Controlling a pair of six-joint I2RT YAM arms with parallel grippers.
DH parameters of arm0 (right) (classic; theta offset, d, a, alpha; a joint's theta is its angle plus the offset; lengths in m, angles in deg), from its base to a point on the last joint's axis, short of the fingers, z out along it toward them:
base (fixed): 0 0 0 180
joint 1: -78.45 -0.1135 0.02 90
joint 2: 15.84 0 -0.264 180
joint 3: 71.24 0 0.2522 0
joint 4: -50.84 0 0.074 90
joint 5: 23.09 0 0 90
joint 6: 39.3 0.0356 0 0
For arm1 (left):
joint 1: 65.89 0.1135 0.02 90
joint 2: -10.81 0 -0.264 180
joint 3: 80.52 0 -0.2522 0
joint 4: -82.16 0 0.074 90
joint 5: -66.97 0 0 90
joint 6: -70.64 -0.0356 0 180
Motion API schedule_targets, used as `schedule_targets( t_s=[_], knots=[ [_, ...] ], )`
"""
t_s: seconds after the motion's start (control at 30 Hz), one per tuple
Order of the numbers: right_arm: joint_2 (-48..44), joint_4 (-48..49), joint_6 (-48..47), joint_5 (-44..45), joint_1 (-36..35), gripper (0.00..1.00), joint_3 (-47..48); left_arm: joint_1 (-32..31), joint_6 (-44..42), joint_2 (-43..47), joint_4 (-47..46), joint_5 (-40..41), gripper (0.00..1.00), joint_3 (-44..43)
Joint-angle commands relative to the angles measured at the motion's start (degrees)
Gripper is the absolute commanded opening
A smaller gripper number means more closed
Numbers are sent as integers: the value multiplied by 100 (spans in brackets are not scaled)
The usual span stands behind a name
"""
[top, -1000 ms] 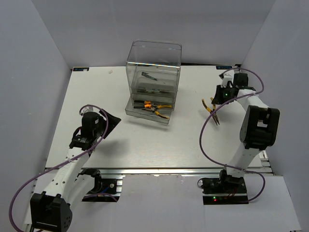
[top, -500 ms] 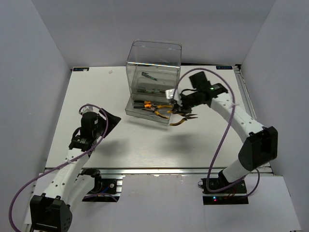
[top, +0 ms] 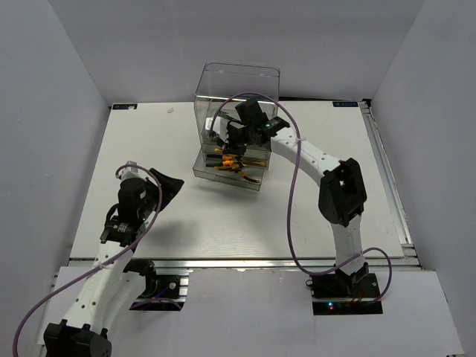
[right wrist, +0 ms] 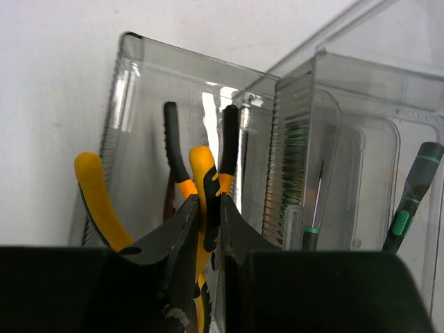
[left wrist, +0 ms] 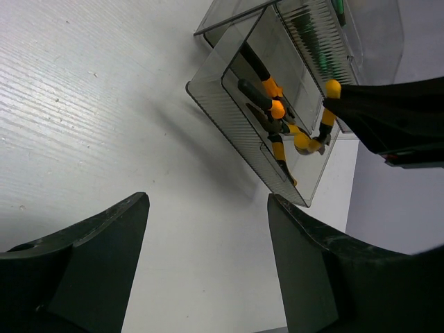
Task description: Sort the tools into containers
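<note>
Cabinet (top: 238, 93) stands at the middle of the worktop's (top: 335, 201) far edge: clear, with stacked drawers.

Bottom drawer (top: 223, 181) is pulled out toward the near edge. Inside it lie pliers (left wrist: 269, 114) with orange-and-black handles, on the drawer floor. How many pairs there are I cannot tell, as the handles overlap.

The drawers above are pushed in. The right wrist view shows a green-marked screwdriver (right wrist: 411, 198) in one and a slimmer one (right wrist: 314, 201) alongside. Which tier each sits in is unclear.

Right arm (top: 312, 160) reaches across to the cabinet front, and the right jaws are pressed onto a yellow handle of held pliers (right wrist: 201, 166), directly over the open drawer. Whether that tool touches the drawer floor I cannot tell.

Left arm (top: 126, 216) is near the worktop's left edge, well apart from the cabinet. The left jaws are spread wide, with nothing between them, and face the open drawer.
</note>
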Motion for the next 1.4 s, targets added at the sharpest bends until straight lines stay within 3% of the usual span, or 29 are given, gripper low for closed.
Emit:
schedule_targets(
  t_s=[0.0,0.2,0.33,0.43,0.6,0.87,0.93,0.97,1.0,1.17,1.23,1.27,1.37],
  knots=[
    [115,541,331,405,-13,0,332,42,27,115,181,74,80,64],
    [195,717,-196,572,-4,1,7,42,1,-69,120,75,80,20],
    [160,603,-346,599,-13,34,-98,42,-96,-280,-3,13,80,-59],
    [19,533,-373,459,-4,45,-230,42,-105,-369,-65,-13,80,-68],
    [-236,-71,-538,81,4,48,-143,42,-105,-421,-153,-31,80,-41],
    [-499,-2375,-2576,-1913,40,34,279,33,-149,-492,-188,-40,80,-41],
    [-473,-3006,-3120,-2213,14,7,350,42,-157,-501,-197,-40,80,-41],
    [-447,-3079,-3132,-2223,-56,0,367,42,-166,-509,-197,-40,80,-33],
    [-438,-3141,-3132,-2214,-83,0,333,42,-158,-509,-205,-31,80,-33],
    [-412,-2809,-2284,-1969,-425,0,25,42,-184,-492,-206,-13,80,-50],
    [-394,-2632,-1999,-1488,-566,0,-246,42,-184,-474,-171,13,80,-68],
    [-385,-1962,-1102,-1284,-680,0,-352,42,-184,-466,-153,30,80,-68],
    [-376,-1159,-245,-607,-795,0,-774,42,-193,-404,-65,66,80,-94]
  ],
)
